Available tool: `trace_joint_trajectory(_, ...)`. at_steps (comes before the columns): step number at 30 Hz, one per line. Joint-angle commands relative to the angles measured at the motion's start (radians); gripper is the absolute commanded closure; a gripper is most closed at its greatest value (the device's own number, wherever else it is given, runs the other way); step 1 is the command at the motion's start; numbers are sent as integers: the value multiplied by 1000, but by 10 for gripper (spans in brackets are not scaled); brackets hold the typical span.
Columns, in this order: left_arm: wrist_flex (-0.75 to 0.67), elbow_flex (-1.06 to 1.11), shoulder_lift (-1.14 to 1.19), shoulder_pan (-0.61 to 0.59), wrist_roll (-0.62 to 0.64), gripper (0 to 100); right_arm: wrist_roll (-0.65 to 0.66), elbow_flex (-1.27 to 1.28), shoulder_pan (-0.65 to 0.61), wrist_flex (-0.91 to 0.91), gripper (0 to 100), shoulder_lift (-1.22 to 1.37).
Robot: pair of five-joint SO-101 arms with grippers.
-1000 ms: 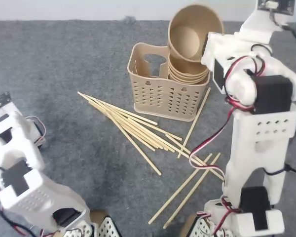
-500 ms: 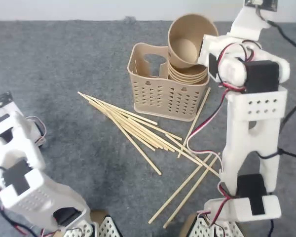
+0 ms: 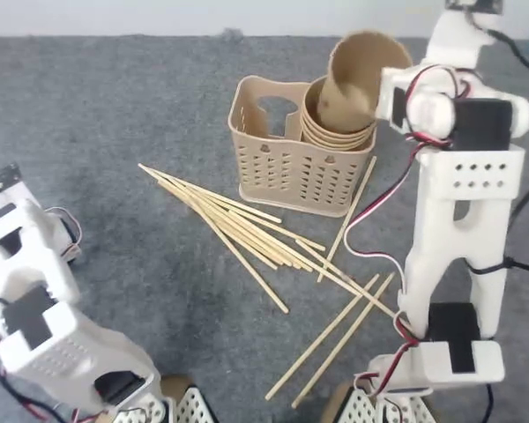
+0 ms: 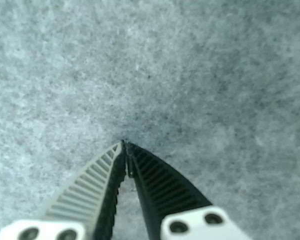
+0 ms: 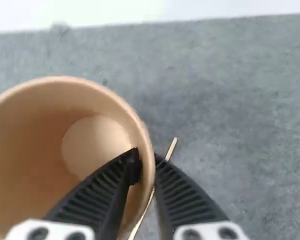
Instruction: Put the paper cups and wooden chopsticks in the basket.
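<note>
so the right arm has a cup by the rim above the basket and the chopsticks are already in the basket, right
Not quite. The chopsticks aren't in the basket: the high view shows them lying on the carpet in front of it. The rest holds: the right fingers pinch the cup by its rim above the basket.

Right arm (image 3: 463,189): forearm has lowered. Held paper cup (image 3: 361,79), pinched at its rim by the right tool (image 5: 145,162), went from mouth-up-facing above the stack of cups (image 3: 335,132) to shifted rightward and lower. It has turned more upright, and its lower edge now overlaps the stack in the basket (image 3: 291,172).
</note>
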Motion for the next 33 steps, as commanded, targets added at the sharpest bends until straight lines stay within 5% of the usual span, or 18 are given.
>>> trace_joint_trajectory(1, -18, -1, -43, 17, -5, 988, 11, -20, -22, 30, 822, -16)
trace_joint_trajectory(5, -18, -1, -43, 15, -5, 988, -23, -20, -4, 38, 738, -58)
trace_joint_trajectory(13, -18, 1, -43, 15, -5, 988, -23, -3, 137, 185, 742, -239)
trace_joint_trajectory(23, -18, 1, -43, 15, -5, 988, -28, 516, 320, 153, 742, -297)
trace_joint_trajectory(27, -18, 1, -43, 15, -5, 988, -3, 821, 266, 12, 805, -311)
trace_joint_trajectory(33, -18, 1, -43, 15, -5, 988, 239, 1155, 56, -157, 902, -355)
